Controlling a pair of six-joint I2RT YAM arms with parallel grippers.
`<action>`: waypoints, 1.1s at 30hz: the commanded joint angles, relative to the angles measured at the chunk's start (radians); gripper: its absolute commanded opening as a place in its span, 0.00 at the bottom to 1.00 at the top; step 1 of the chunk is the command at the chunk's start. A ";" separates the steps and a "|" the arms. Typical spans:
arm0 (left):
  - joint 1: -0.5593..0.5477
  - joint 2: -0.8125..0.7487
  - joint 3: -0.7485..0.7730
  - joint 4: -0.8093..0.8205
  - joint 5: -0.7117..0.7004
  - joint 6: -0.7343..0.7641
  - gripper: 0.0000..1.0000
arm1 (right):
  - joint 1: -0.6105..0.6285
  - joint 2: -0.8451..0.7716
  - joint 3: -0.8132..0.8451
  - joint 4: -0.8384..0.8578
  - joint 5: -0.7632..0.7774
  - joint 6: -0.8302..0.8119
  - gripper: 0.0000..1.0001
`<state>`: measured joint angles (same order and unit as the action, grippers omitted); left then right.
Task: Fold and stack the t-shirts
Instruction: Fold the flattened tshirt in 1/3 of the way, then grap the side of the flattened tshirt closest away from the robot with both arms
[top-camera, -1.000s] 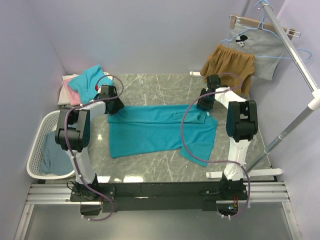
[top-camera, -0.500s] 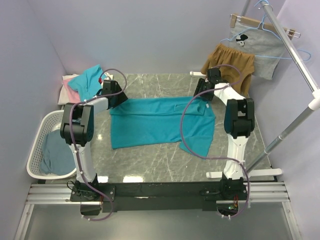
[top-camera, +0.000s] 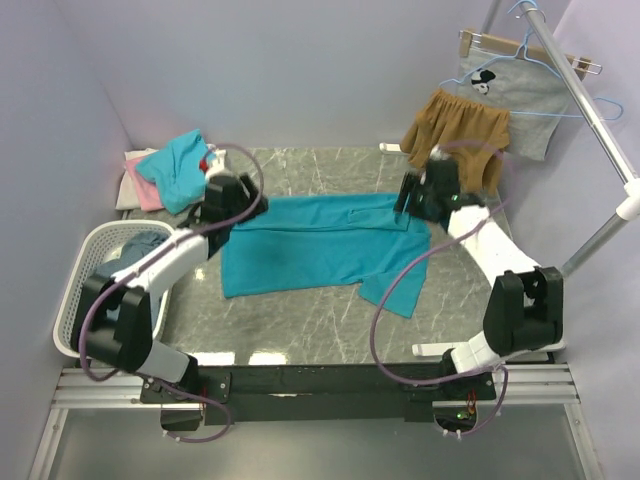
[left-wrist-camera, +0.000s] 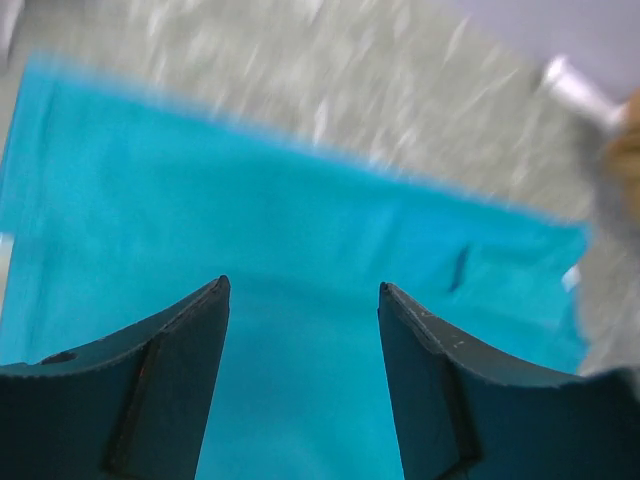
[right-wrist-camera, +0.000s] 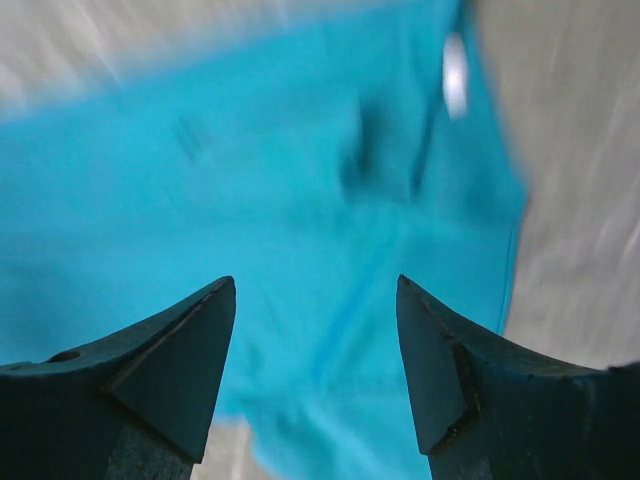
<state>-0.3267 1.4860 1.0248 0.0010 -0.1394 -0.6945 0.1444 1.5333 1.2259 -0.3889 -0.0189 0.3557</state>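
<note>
We judge the step in hand to be a fold of the teal t-shirt (top-camera: 310, 248) spread across the tabletop (top-camera: 300, 330). On the left, our left gripper (top-camera: 228, 197) hovers over the shirt's far left corner, jaws wide apart and holding nothing. On the right, the right gripper (top-camera: 413, 196) hangs over the far right corner, equally open and empty.

To do this well, we should come down on the shirt's near side together and pinch every layer at the edge, not the top one alone. We should then carry the two ends level so the cloth lands square, without dragging the loose right part.

The shirt lies as a wide band from left to right in the middle of the tabletop, mostly flat. A darker patch shows on its left half, and a flap juts toward the near right, breaking the rectangle. Both wrist views are blurred, so we cannot tell fine creases.
</note>
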 joint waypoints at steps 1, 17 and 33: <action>-0.035 -0.110 -0.216 -0.094 -0.084 -0.101 0.66 | 0.047 -0.125 -0.210 -0.094 0.083 0.104 0.71; -0.129 -0.553 -0.535 -0.360 -0.255 -0.393 0.69 | 0.067 -0.528 -0.664 -0.191 0.154 0.379 0.72; -0.135 -0.440 -0.594 -0.438 -0.253 -0.511 0.66 | 0.141 -0.499 -0.732 -0.186 0.142 0.474 0.72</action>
<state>-0.4576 1.0370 0.4484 -0.4400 -0.3725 -1.1721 0.2733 1.0264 0.5209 -0.5869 0.1051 0.7879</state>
